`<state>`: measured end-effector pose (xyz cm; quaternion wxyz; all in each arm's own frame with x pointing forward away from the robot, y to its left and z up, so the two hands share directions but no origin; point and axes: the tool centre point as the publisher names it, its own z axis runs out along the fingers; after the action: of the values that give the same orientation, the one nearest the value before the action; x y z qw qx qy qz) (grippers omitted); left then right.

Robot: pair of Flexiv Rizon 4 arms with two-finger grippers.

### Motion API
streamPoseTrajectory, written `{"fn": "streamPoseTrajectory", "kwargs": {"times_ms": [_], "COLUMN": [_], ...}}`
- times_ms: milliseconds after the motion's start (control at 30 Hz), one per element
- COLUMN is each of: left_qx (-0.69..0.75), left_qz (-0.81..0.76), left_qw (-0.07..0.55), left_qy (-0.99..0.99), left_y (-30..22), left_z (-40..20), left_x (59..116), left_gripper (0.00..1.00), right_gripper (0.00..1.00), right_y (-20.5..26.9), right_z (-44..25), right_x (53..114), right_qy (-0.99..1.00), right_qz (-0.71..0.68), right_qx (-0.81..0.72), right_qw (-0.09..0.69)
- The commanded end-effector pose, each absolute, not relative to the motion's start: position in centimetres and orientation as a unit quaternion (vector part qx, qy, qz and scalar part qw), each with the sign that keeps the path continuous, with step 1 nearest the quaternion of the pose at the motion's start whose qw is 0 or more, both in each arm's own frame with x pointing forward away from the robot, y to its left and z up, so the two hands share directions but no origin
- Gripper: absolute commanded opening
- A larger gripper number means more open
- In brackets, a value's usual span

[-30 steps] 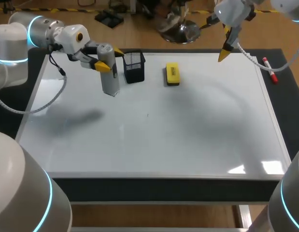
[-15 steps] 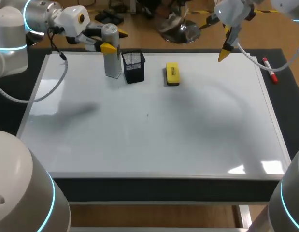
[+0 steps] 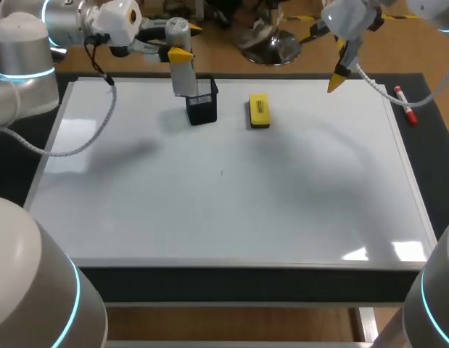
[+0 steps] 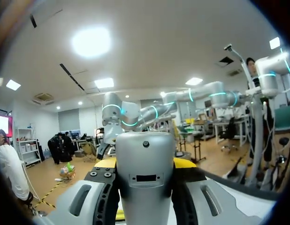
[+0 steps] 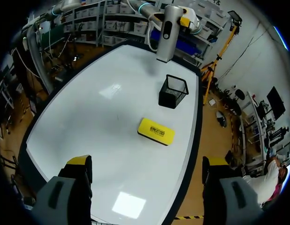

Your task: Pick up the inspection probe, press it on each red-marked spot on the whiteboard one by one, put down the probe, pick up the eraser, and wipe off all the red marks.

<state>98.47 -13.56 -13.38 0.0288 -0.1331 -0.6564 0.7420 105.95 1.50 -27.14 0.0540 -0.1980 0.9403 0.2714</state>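
Left gripper (image 3: 182, 42) grips the grey cylindrical probe (image 3: 183, 72), raised by the black mesh cup (image 3: 202, 107) at the whiteboard's (image 3: 224, 210) far edge. Lowered off-centre, it'd likely clip the rim and topple it. Right gripper (image 5: 145, 166) hangs spread wide.

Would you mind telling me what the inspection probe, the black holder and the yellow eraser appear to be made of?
The inspection probe looks like matte grey plastic or painted metal: even, softly shaded shell. The black holder is wire mesh, probably metal: see-through grid walls. The eraser seems yellow plastic or foam with a dark, felt-like base; uncertain.
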Motion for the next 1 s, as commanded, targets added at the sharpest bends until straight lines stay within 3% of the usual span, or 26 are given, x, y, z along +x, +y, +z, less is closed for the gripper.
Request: {"fn": "streamPoseTrajectory", "kwargs": {"times_ms": [33,567,1000], "left_qx": [-0.117,-0.028,-0.011], "left_qz": [0.746,0.748,0.771], "left_qw": [0.011,-0.032,-0.027], "left_qy": [-0.655,-0.663,-0.636], "left_y": [-14.3,-15.3,-16.5], "left_z": [-13.2,-13.5,-14.2], "left_x": [98.3,101.0,103.3], "left_gripper": [0.00,0.00,0.00], "right_gripper": [1.00,1.00,1.00], "right_y": [1.5,1.5,1.5], "right_z": [-27.1,-27.1,-27.1], "right_x": [106.1,106.1,106.1], "right_qy": [0.941,0.941,0.941], "right_qz": [0.269,0.269,0.269], "right_qx": [-0.199,-0.199,-0.199], "right_qw": [0.052,0.052,0.052]}}
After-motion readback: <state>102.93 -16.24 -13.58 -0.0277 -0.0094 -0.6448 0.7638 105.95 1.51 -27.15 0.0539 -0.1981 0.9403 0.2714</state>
